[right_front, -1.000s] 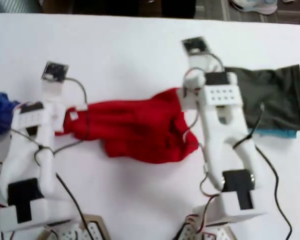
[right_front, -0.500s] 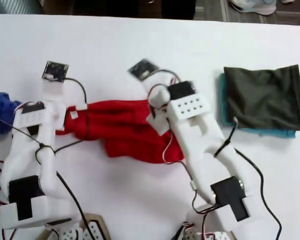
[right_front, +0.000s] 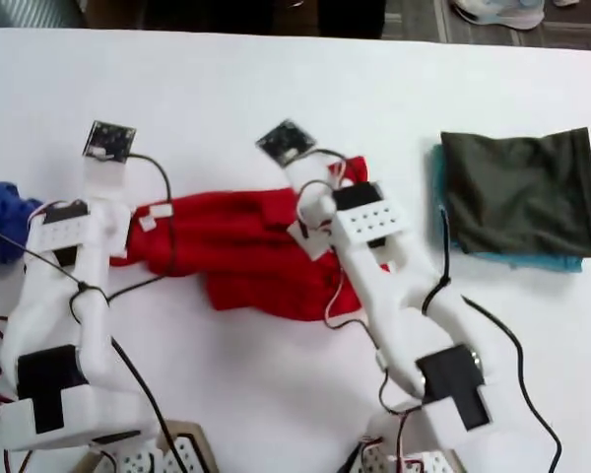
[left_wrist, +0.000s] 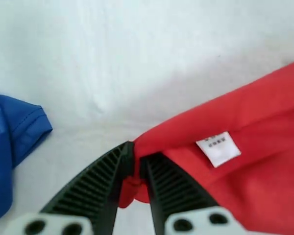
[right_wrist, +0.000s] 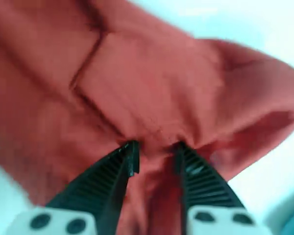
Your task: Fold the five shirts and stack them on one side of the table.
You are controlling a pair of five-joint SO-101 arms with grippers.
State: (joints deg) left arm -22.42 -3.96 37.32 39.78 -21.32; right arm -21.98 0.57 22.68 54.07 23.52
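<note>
While the left gripper sits at the left end of the red shirt, its jaws are clamped tight on a thin fold of the shirt's edge. A white label sewn on the red cloth lies just beside this grip point. The blue shirt lies crumpled on the table near the left gripper, apart from the red shirt and at the left edge of the high view.

The right gripper sits over the right part of the red shirt. Its jaws stand a little apart with a bunch of red cloth pinched between them, and creases in the cloth run toward the gap. In the high view, the right arm leans across the shirt toward the table's middle, and a small peak of red cloth shows beside the wrist.

The red shirt lies spread in a rumpled band between the two arms, resting on the table at its centre.

A dark folded shirt lies flat on the right side of the table, well apart from the red shirt. It rests on a teal shirt, of which narrow strips show along two edges.
</note>
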